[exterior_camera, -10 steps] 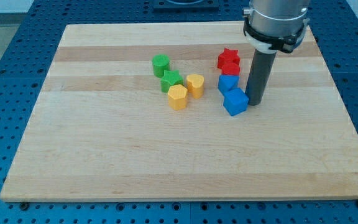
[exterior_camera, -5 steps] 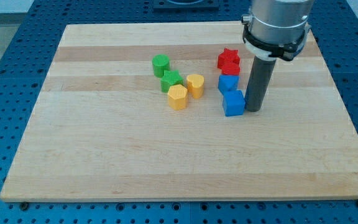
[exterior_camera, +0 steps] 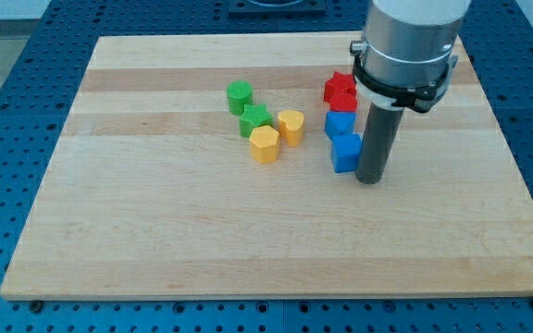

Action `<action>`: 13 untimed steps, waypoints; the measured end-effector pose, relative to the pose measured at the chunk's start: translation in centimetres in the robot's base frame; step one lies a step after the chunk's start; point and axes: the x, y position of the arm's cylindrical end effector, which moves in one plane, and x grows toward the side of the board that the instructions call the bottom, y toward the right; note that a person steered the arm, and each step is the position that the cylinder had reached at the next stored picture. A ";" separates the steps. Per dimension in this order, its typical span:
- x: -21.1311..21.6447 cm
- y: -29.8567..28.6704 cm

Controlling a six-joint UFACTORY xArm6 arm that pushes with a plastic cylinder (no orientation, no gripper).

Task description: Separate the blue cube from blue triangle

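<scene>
Wooden board [exterior_camera: 155,231], pale, lying on a blue perforated table [exterior_camera: 7,83]. Blue cube [exterior_camera: 345,154]: right of the board's centre, touching the blue triangle [exterior_camera: 339,124], which sits just above it toward the view's top. My tip [exterior_camera: 368,178]: rod end on the board, pressed against the cube's right side, slightly below it. No jaws on this arm, so nothing is held; the rod only pushes. Red star [exterior_camera: 340,85] and a red block [exterior_camera: 343,101] of unclear shape: stacked in line above the triangle, close together. Green cylinder [exterior_camera: 240,95] and green star [exterior_camera: 255,117]: left of centre, near each other. Two yellow blocks, one lower [exterior_camera: 264,144], one right of it [exterior_camera: 291,126]: touching, beside the green star.
</scene>
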 end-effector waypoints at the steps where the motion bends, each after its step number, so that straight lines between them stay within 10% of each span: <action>1: -0.2 -0.8; 8: -6.9 3.0; 13: -8.7 -11.9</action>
